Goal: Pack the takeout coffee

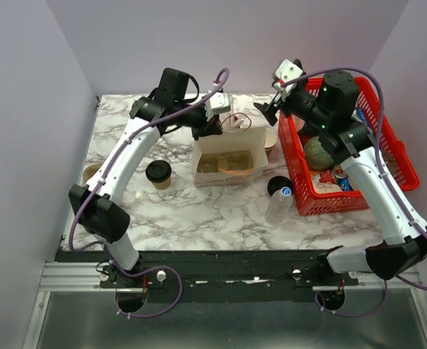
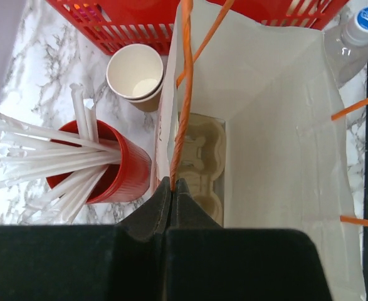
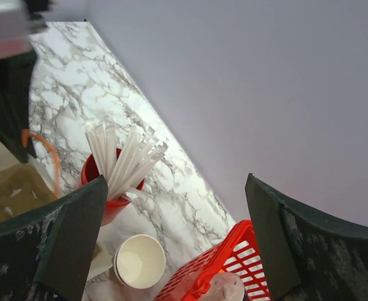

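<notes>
The takeout coffee [image 1: 158,173], a small tan cup with a black lid, stands on the marble table left of the white paper bag [image 1: 228,156]; neither wrist view shows it. The bag is open, with a pulp cup carrier [image 2: 202,160] at its bottom. My left gripper [image 1: 212,120] is above the bag's far rim, shut on the bag's orange handle [image 2: 182,94]. My right gripper [image 1: 271,105] is open and empty, raised between the bag and the red basket [image 1: 358,156].
A red cup of wrapped straws [image 2: 118,169] and a lidless tan cup [image 2: 135,72] stand behind the bag. A loose black lid [image 1: 277,185] and a water bottle [image 1: 280,203] lie by the basket's near left corner. The basket holds several items.
</notes>
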Tool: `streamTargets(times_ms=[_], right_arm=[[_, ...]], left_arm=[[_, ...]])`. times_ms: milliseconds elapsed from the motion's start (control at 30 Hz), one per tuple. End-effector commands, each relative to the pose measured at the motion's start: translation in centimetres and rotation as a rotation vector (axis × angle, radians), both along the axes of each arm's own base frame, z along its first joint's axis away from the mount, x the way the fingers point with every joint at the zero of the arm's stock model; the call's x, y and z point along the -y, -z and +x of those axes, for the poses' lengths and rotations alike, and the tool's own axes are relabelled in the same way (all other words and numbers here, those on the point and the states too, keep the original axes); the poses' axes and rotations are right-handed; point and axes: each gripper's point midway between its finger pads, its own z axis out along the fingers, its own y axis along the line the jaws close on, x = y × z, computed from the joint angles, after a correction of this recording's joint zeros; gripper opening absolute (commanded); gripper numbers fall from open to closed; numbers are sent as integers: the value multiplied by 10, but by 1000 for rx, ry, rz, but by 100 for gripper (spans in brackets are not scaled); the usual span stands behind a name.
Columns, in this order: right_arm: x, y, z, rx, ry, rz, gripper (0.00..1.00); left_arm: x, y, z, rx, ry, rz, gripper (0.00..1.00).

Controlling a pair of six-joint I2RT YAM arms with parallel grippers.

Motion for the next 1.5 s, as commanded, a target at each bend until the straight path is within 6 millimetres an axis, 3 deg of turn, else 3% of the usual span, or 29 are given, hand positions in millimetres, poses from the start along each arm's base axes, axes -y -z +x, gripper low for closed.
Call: streamTargets(times_ms=[0,33,67,100,133,167,200,233,267,300,467,633,733,867,1000,1067,1133,1167,1233,1333,1433,1467], right_arm=[[7,-5,12,25,72,41,100],[8,-5,12,27,78,42,100],[9,-3,13,25,81,39,100],[11,-1,14,25,95,38,100],[11,3,16,19,103,35,100],[13,4,16,19,110,36,100],[16,11,19,7,132,32,100],[17,15,20,-7,142,35,100],[18,17,19,-15,150,41,100],[21,22,19,-26,163,39,100],[23,41,11,-80,162,46,100],[19,57,2,-132,130,42,100],[16,69,0,-160,115,35,100],[10,70,2,-176,92,34,100],[6,51,8,-143,76,46,100],[6,47,10,-138,77,47,100],[4,40,13,-132,71,51,100],[4,41,15,-138,71,52,100],[3,40,19,-159,69,69,100],[-1,41,25,-180,55,80,100],[-4,32,30,-171,39,91,100],[-6,34,33,-177,36,89,100]], left_arm=[[-2,-13,-17,260,47,36,0],[-6,-26,-21,336,34,28,0],[-8,-5,-26,330,40,60,0],[-5,0,-33,382,65,75,0],[-7,-18,-39,485,57,41,0],[-12,11,-43,474,48,82,0],[-13,13,-46,522,56,85,0],[-13,5,-59,571,65,67,0],[-12,1,-58,612,50,56,0],[-13,8,-63,609,55,59,0],[-12,-2,-91,642,80,19,0],[-12,9,-109,610,90,13,0],[-12,13,-112,588,78,6,0],[-9,7,-100,553,-2,-20,0],[-4,-4,-79,531,-47,-35,1],[-4,-1,-61,496,-87,-28,25],[-4,-13,-47,492,-133,-35,47],[-7,-9,-38,451,-169,-33,53],[-10,-28,-28,458,-209,-64,70],[-8,-47,-22,483,-236,-95,88],[-9,-69,-19,490,-253,-112,97],[-10,-66,-18,469,-258,-96,97]])
